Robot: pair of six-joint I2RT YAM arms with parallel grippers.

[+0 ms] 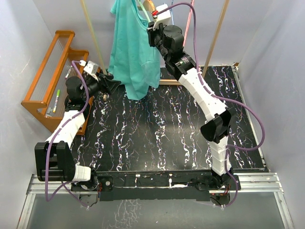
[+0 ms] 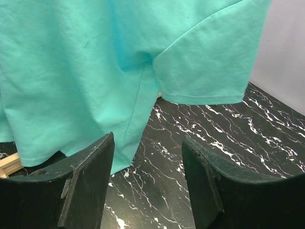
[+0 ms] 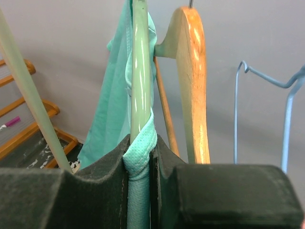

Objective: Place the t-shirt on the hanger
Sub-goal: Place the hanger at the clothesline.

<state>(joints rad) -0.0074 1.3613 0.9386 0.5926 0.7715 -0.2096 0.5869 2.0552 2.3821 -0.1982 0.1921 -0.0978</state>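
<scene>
The teal-green t-shirt [image 1: 131, 47] hangs at the back centre, its hem just above the black marbled table [image 1: 157, 133]. My right gripper [image 1: 152, 27] is raised at the shirt's top. In the right wrist view it [image 3: 140, 157] is shut on the shirt's ribbed collar [image 3: 140, 148], which wraps around the pale mint hanger's arm [image 3: 140, 71]. My left gripper [image 1: 110, 82] is open and empty low by the shirt's left hem. In the left wrist view its fingers [image 2: 90, 181] stand wide apart below the hanging shirt [image 2: 95, 71], not touching it.
A thick orange wooden hanger [image 3: 193, 81] and a blue wire hanger [image 3: 267, 81] hang right beside the mint one. A pink wire hanger [image 1: 189, 24] and slanted poles [image 1: 217, 36] stand at the back. A wooden rack [image 1: 47, 81] holding a pen [image 1: 57, 100] is at the left.
</scene>
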